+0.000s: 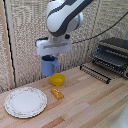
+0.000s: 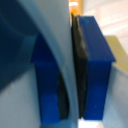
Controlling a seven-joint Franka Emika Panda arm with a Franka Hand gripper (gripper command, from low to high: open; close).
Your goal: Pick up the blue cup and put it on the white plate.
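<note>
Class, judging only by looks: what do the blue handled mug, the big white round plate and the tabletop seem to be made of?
Blue handled mug: probably glazed ceramic, possibly plastic; smooth, uniform colour, thin wall between the gripper's fingers in the wrist view.
Big white round plate: likely glazed ceramic; a speckled rim band.
Tabletop: light wood, matte; parallel plank seams.

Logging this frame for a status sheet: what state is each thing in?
gripper: shut on the cup's wall
cobalt cup: gripped, upright, lifted off the table
white plate: flat on the table, empty
yellow bowl: upright on the table
toaster oven: door open
</note>
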